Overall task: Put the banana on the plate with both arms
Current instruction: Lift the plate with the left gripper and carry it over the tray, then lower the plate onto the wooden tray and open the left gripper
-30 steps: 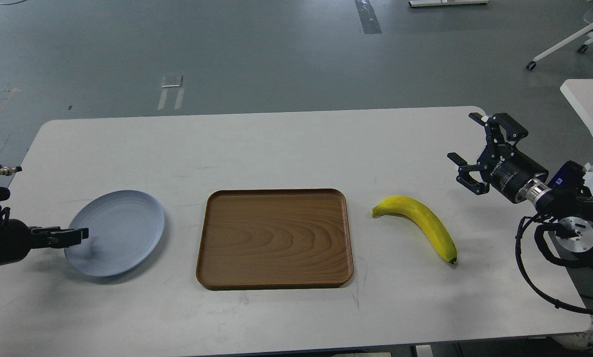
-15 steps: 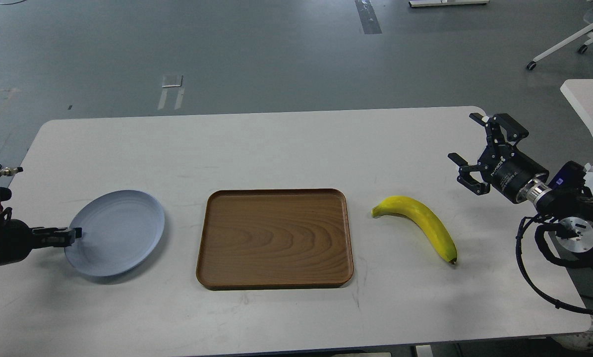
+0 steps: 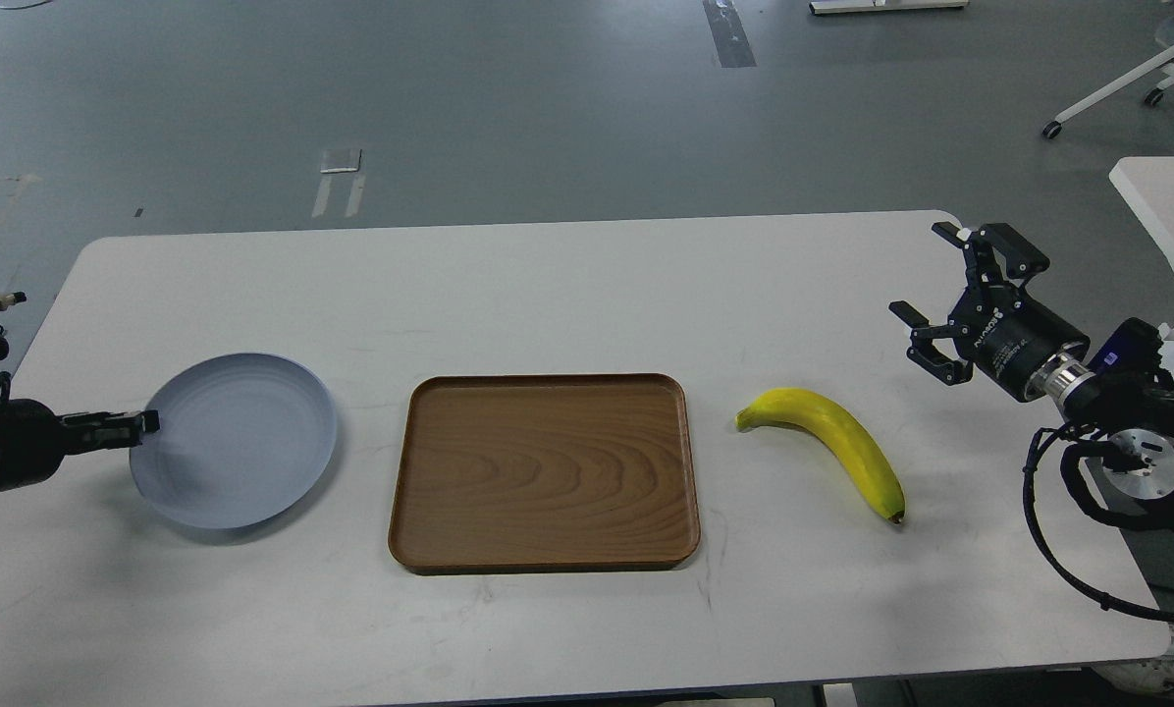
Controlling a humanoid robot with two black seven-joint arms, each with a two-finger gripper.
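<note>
Well apart: banana [image 3: 830, 440], right pincer [image 3: 929, 277]

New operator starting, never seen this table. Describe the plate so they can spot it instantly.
On the white table, start at the brown wooden tray in the middle and look left. The plate sits there, with the left end effector at its left rim. It is the only round thing: shallow, pale blue-grey, faintly ridged.
</note>
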